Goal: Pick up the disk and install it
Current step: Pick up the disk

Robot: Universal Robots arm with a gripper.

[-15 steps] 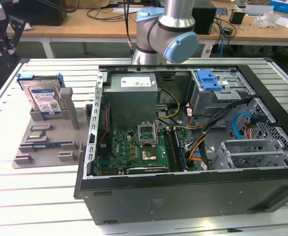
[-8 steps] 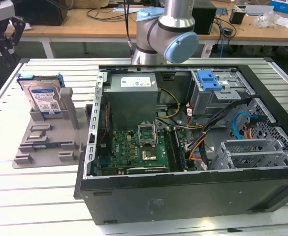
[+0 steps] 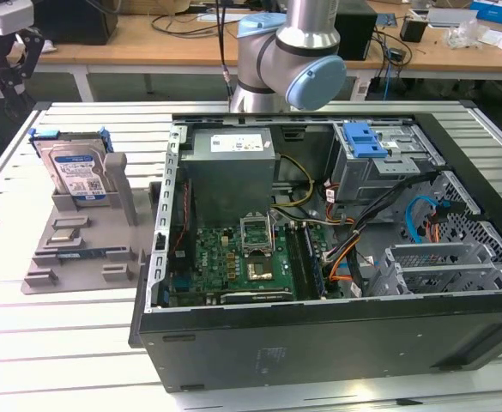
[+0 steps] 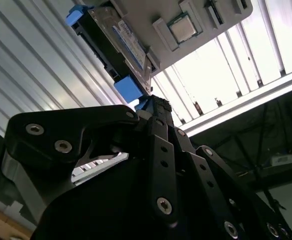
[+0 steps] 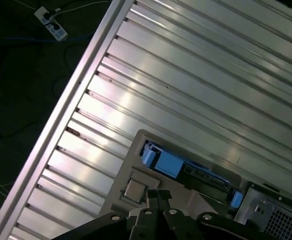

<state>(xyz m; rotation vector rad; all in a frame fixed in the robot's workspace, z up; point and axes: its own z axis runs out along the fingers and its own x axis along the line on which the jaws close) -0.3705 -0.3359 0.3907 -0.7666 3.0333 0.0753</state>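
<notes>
Pick-up stage, and nothing is in hand yet: the disk [image 3: 77, 172] stands on edge in its slot on the grey holder [image 3: 79, 249], on the table [image 3: 62, 352], just off the exterior view's left of the open case [image 3: 319, 348] and apart from it. In the exterior view the gripper [image 4: 154, 104] hangs high, well off to the left and back of the disk and still clear of it. The fingertips look drawn together, clamped on nothing. So by my reading this is the approach, with the grasp not yet made and the install not begun; the drive cage [image 3: 379, 167] inside the case sits well away across the motherboard. A clean grab calls for parted fingers squared across the disk's flat faces between the rails. The lift should come straight up, or the rails could catch the slot.
</notes>
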